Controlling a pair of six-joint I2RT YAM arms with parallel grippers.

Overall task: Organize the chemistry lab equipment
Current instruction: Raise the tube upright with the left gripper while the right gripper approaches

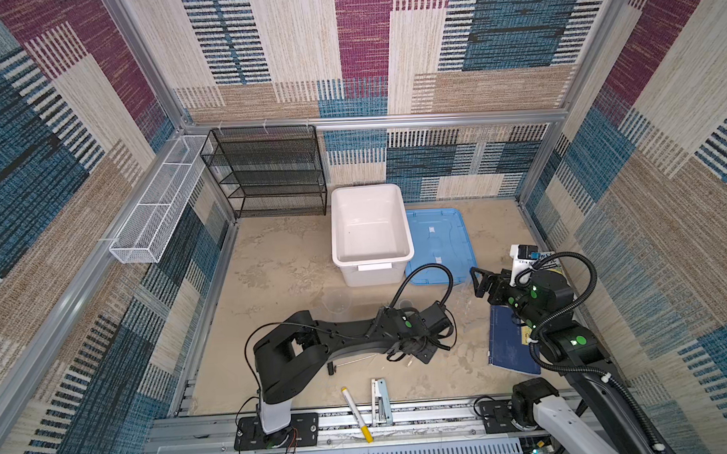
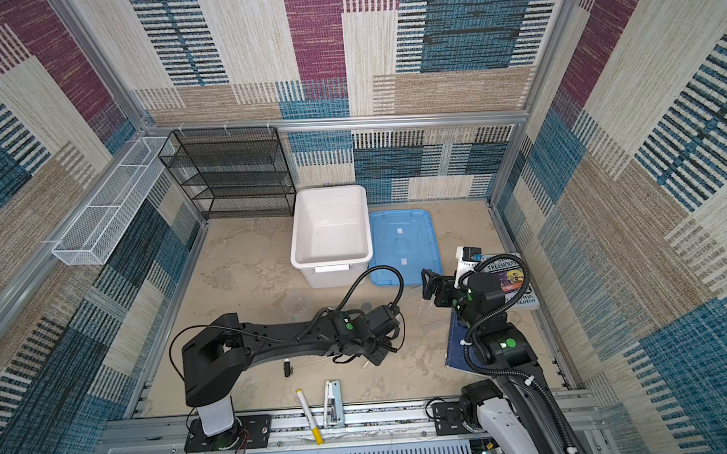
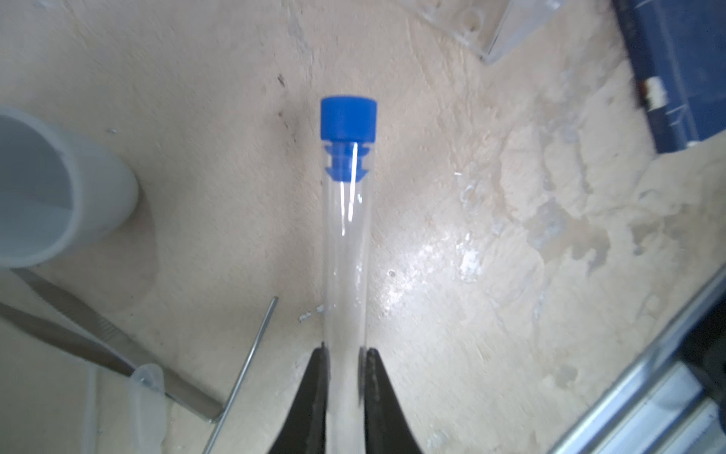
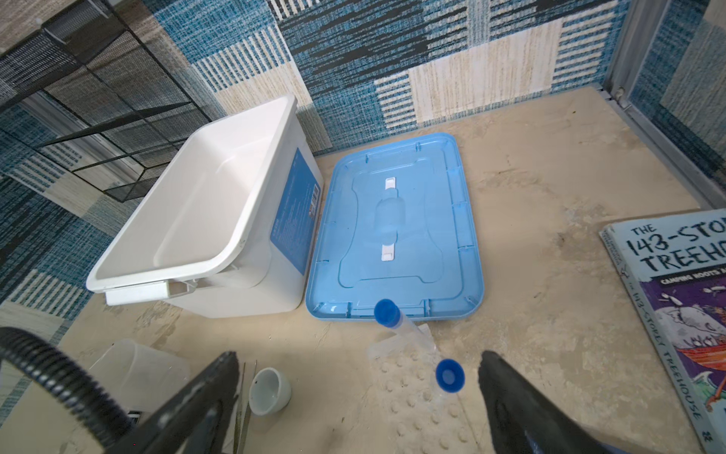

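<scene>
Where your left gripper (image 3: 343,355) narrows, its jaws pinch a clear blue-capped test tube (image 3: 345,236) well away from its cap, with the beaker (image 3: 51,184) and tweezers (image 3: 78,318) near it on the table (image 3: 491,275). Only the left wrist view shows that grip; in both top views the arm (image 1: 357,336) covers it. Your right gripper (image 4: 359,363) stands wide, holding nothing, near the clear tube rack (image 4: 412,389), where two capped tubes (image 4: 393,320) sit, one leaning. From above the rack is barely discernible.
</scene>
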